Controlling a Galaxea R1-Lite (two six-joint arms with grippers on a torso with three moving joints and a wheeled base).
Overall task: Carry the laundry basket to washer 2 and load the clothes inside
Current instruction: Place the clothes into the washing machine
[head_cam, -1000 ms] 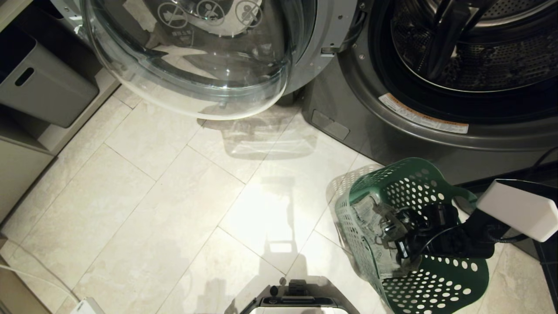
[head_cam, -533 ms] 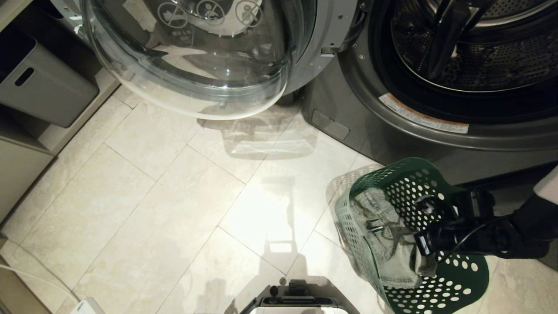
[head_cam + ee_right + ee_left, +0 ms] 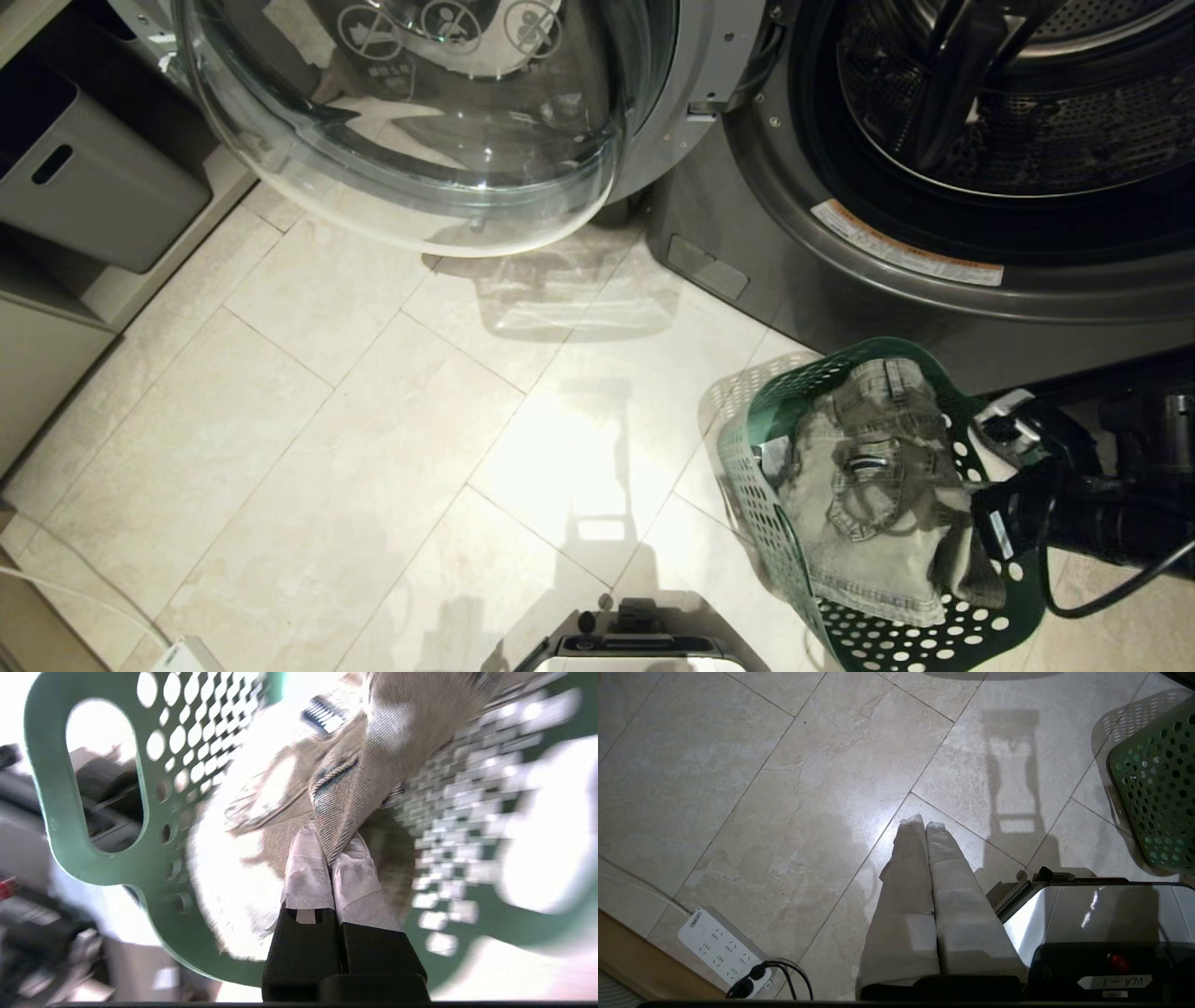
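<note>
The dark green laundry basket (image 3: 747, 448) stands tilted on the floor tiles just in front of the open washer (image 3: 840, 280). The clothes (image 3: 868, 485), a pale denim garment, are bunched up high in the basket with a pocket facing up. My right gripper (image 3: 971, 537) reaches in from the right, shut on a fold of the clothes (image 3: 373, 742); its taped fingertips (image 3: 308, 858) pinch the cloth, with the basket's handle cut-out (image 3: 103, 774) beside them. My left gripper (image 3: 924, 823) hangs shut and empty over bare floor, left of the basket (image 3: 1153, 793).
The washer's glass door (image 3: 411, 140) is swung wide open to the left of the dark drum (image 3: 1027, 121). A grey storage bin (image 3: 93, 187) sits on a shelf at the far left. A white power strip (image 3: 719, 947) lies by my base (image 3: 1087, 914).
My right gripper has risen with the clothes, pulling the garment up from the basket floor so it now spreads across the basket. The basket stayed put.
</note>
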